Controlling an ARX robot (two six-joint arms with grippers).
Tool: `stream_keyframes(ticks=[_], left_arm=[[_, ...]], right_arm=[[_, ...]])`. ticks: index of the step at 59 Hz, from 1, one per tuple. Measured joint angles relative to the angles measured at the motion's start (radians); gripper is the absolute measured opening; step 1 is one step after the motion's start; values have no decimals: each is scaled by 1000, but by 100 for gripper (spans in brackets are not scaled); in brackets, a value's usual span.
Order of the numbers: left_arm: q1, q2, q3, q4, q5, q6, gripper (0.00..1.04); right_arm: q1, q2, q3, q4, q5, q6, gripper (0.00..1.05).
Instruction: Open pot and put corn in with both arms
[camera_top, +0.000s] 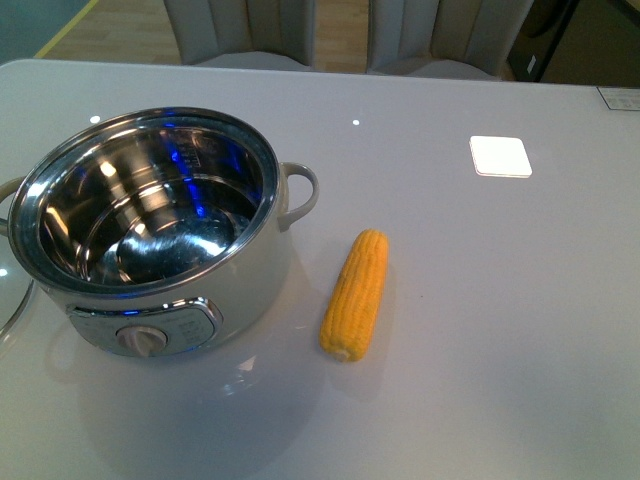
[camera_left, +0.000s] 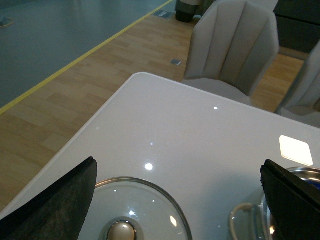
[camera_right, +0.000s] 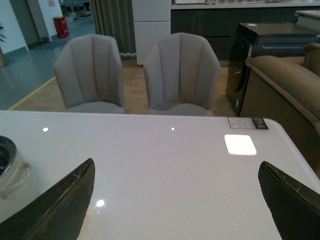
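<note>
The white pot (camera_top: 150, 240) stands open at the table's left, its steel inside empty, knob panel facing me. The yellow corn (camera_top: 356, 293) lies on the table just right of the pot, tip pointing away. The glass lid (camera_left: 135, 210) lies flat on the table left of the pot; its edge shows in the front view (camera_top: 12, 310). My left gripper (camera_left: 179, 172) is open and empty above the lid, with the pot's handle (camera_left: 242, 220) beside it. My right gripper (camera_right: 176, 172) is open and empty over bare table, the pot's handle (camera_right: 12, 175) at its side. Neither arm shows in the front view.
The white table (camera_top: 480, 350) has a rounded far left corner (camera_left: 140, 77). Two grey chairs (camera_right: 135, 70) stand behind its far edge. A bright square patch (camera_top: 500, 155) lies on the table at the back right. A brown sofa (camera_right: 285, 85) stands to the right.
</note>
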Motion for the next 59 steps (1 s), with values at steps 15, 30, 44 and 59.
stream_keyframes(ticks=[15,30,44,59], left_arm=[[-136,-320,-87,-200,-41,-23,98],[-262,-456,-109,-307,-143,-48,98],[-407,-637,-155,-436,-221,-81,98],[-475,-727,-183,-486,-269,-87,98]], right_arm=[[0,0,0,0,0,0,96],[0,0,0,0,0,0,96],[0,0,0,0,0,0,96],[0,0,0,0,0,0,96]])
